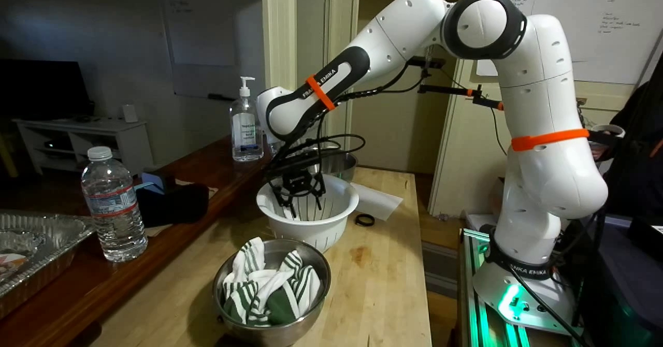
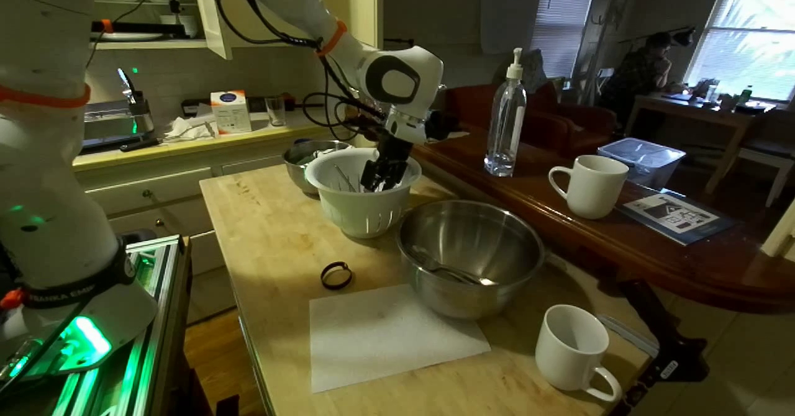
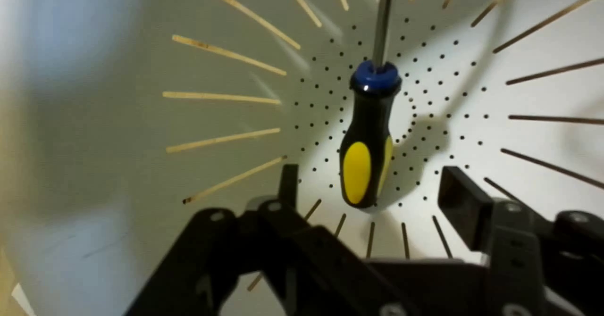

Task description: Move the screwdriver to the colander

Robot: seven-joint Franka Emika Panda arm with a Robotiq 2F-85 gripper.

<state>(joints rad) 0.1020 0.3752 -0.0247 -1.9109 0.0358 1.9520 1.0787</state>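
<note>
The screwdriver (image 3: 368, 118) has a black handle with yellow patches and a blue collar. It lies inside the white colander (image 1: 311, 230), handle on the perforated bottom, its metal shaft running up out of the top of the wrist view. In an exterior view its shaft (image 2: 345, 178) leans inside the colander (image 2: 360, 211). My gripper (image 1: 306, 208) reaches down into the colander in both exterior views (image 2: 381, 186). In the wrist view the gripper (image 3: 369, 184) is open, with its fingers apart on either side of the handle's lower end and not touching it. Nothing is held.
A steel bowl (image 1: 274, 334) with green-and-white cloths stands beside the colander. A larger steel bowl (image 2: 469, 301) holds a utensil. A black ring (image 2: 336, 275), white paper (image 2: 385, 341) and a mug (image 2: 568, 354) are on the table. A sanitizer bottle (image 2: 504, 130) stands on the ledge.
</note>
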